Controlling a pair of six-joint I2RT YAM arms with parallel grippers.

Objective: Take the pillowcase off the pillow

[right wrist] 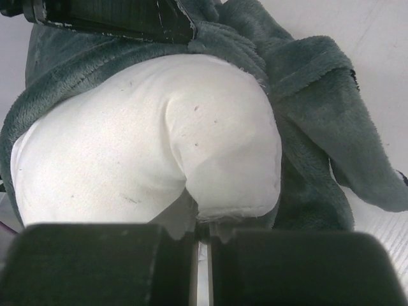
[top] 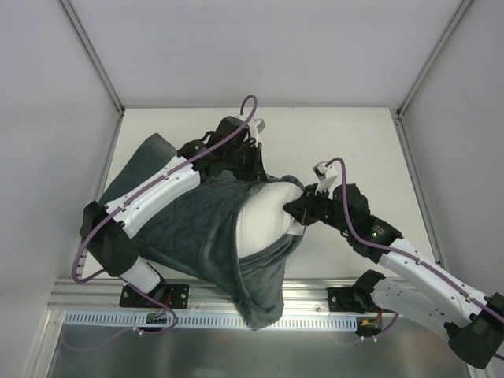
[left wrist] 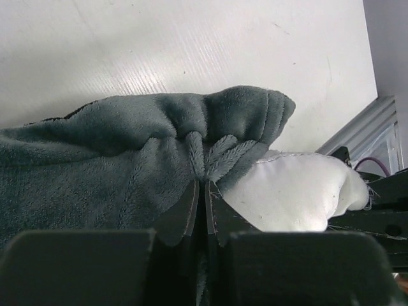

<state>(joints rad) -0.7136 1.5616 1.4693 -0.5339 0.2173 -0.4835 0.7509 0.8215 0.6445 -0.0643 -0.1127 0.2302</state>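
Note:
A white pillow (top: 266, 220) lies partly inside a dark grey-green fleece pillowcase (top: 189, 228) on the table. Its white end bulges out of the case's open mouth. My left gripper (top: 246, 169) is shut on a bunched fold of the pillowcase (left wrist: 191, 146) at the far rim of the opening, next to the pillow (left wrist: 299, 194). My right gripper (top: 298, 213) is shut on the seamed edge of the pillow (right wrist: 191, 146) at its exposed end. The pillowcase (right wrist: 319, 127) wraps around the pillow behind it. A loose flap of the case hangs over the table's near edge.
The white tabletop (top: 346, 134) lies behind and right of the pillow. Grey walls with metal frame posts (top: 94, 55) enclose the table. An aluminium rail (top: 315, 295) runs along the near edge by the arm bases.

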